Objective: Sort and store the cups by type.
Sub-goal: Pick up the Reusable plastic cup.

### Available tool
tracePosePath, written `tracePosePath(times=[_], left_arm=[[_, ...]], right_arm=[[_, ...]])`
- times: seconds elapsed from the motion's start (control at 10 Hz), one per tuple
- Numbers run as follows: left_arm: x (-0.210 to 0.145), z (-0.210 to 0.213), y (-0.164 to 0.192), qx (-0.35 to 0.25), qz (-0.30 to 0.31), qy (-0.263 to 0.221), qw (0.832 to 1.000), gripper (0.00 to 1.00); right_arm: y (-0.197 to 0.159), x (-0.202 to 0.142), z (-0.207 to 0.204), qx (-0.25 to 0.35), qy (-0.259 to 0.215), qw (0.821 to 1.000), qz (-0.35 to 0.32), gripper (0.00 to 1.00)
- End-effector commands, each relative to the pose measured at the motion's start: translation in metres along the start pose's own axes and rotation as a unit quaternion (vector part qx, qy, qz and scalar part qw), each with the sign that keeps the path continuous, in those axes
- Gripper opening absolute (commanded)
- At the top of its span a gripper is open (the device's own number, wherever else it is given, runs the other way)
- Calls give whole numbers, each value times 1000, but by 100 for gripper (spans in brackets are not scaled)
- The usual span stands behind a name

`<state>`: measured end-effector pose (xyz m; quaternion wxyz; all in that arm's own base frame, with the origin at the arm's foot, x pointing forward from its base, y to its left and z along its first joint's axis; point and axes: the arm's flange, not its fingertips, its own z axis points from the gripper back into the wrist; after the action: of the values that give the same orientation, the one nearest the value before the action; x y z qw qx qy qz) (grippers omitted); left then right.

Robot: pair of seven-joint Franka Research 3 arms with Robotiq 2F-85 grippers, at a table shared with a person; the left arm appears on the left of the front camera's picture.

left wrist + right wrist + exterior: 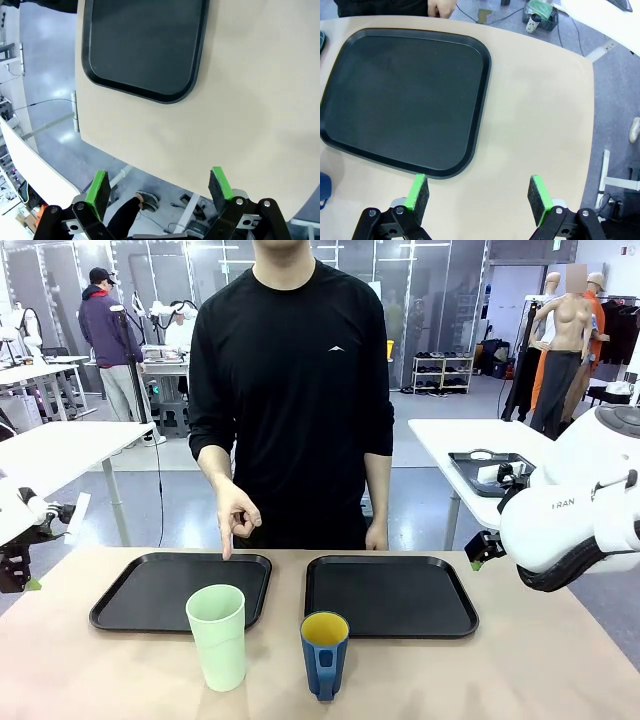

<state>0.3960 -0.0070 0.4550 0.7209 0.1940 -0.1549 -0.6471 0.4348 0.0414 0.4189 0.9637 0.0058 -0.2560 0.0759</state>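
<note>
Your left gripper [157,187] hangs off the table's [560,660] left edge, jaws spread wide and holding nothing, aimed toward the left tray [145,50]. The person's hand [237,520] points one finger down at that tray's far rim, likely your cue for where a cup goes. The mint tumbler [217,637] stands upright on the table, just near of the left tray. The blue mug [325,652] stands right of it, before the right tray's left end. The right tray [390,595] lies bare, presumably one tray per type. Your right gripper [477,192] hovers beside that tray's right side, wide and empty.
</note>
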Motion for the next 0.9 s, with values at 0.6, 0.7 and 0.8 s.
tracePosePath(times=[0.6, 0.7, 0.8], left_arm=[[-1, -43, -16, -126, -12, -88, 988, 100], [-4, -55, -25, -153, -10, -111, 982, 100], [-4, -67, -31, -177, -5, -157, 972, 100]], right_arm=[[0, -1, -1, 0, -1, 1000, -1, 100], [0, -1, -1, 0, -1, 1000, -1, 100], [0, -1, -1, 0, -1, 1000, -1, 100]])
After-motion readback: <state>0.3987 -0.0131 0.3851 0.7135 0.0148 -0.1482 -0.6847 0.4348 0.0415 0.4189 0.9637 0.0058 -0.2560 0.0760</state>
